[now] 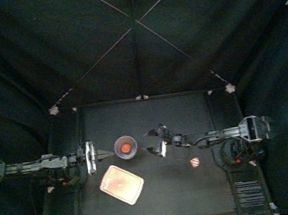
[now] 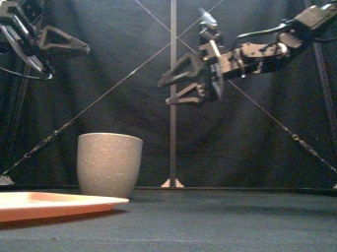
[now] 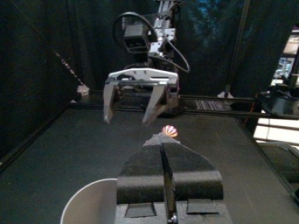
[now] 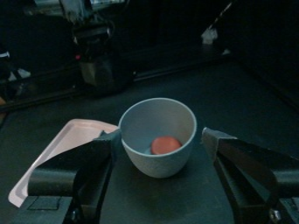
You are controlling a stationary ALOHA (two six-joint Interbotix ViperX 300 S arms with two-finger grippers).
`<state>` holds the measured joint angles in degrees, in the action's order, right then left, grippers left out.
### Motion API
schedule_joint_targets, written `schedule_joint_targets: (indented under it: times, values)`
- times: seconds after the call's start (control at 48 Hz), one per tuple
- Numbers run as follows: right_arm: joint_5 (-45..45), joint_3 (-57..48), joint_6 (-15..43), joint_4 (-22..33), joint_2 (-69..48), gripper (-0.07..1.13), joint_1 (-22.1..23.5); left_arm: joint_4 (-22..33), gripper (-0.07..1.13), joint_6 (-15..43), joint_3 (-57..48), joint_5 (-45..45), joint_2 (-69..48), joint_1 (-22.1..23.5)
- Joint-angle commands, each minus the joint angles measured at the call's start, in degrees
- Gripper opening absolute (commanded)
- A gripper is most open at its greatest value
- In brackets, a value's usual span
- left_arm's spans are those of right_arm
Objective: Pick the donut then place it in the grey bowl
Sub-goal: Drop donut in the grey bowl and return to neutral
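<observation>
Right claw [image 2: 192, 85] hangs high over the worktop [image 2: 224, 221], jaws spread wide and nothing between them. Look straight down from its wrist: a round orange-red toy [image 4: 167, 144] lies on the bottom of the grey speckled cup [image 2: 109, 162]. That's the donut by my reading, though no hole shows from here. So the drop looks done; an open, empty claw above the rim fits a release, not a reach.

The cup stands upright, left of centre, with the pink tray [image 2: 46, 204] near it toward the front, bare. Left claw [image 3: 165, 153] is held up off to the cup's left, jaws pressed together on nothing. It's parked there, I'd judge, to keep clear of the working arm.

One loose item: a small red-and-white toy [image 3: 167, 133] on the worktop, right of the cup and apart from it. Not this task's concern, I'd say; only a clean pull-away remains.
</observation>
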<state>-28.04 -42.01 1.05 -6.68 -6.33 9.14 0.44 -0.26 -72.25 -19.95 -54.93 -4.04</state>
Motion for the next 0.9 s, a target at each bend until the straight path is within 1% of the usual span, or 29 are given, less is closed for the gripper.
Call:
schedule_joint_targets:
  times: [0.021, 0.146, 0.396, 0.625, 0.896]
  values:
    - [-5.80, -5.63, 0.09, -0.79, -6.68, 1.05, 0.26, 0.00, -0.02, 0.00, 0.79, -0.35, 0.26, 0.00]
    - [-9.14, -11.43, 0.09, -1.76, -10.90, 1.05, 0.18, -0.09, -0.02, 0.00, 0.79, -0.35, 0.26, 0.00]
    - [-9.23, -16.52, 0.09, -3.78, -15.29, 1.05, 0.18, -0.09, -0.02, 0.00, 0.62, -0.35, 0.26, 0.00]
    - [-9.23, -18.11, 0.18, -5.19, -16.00, 1.05, -0.09, 0.00, -0.02, 0.00, 0.18, -0.62, 0.26, 0.00]
    - [-9.23, -18.54, 0.09, -5.45, -15.91, 1.05, 0.09, -0.09, -0.02, 0.00, -0.53, -0.62, 0.26, 0.00]
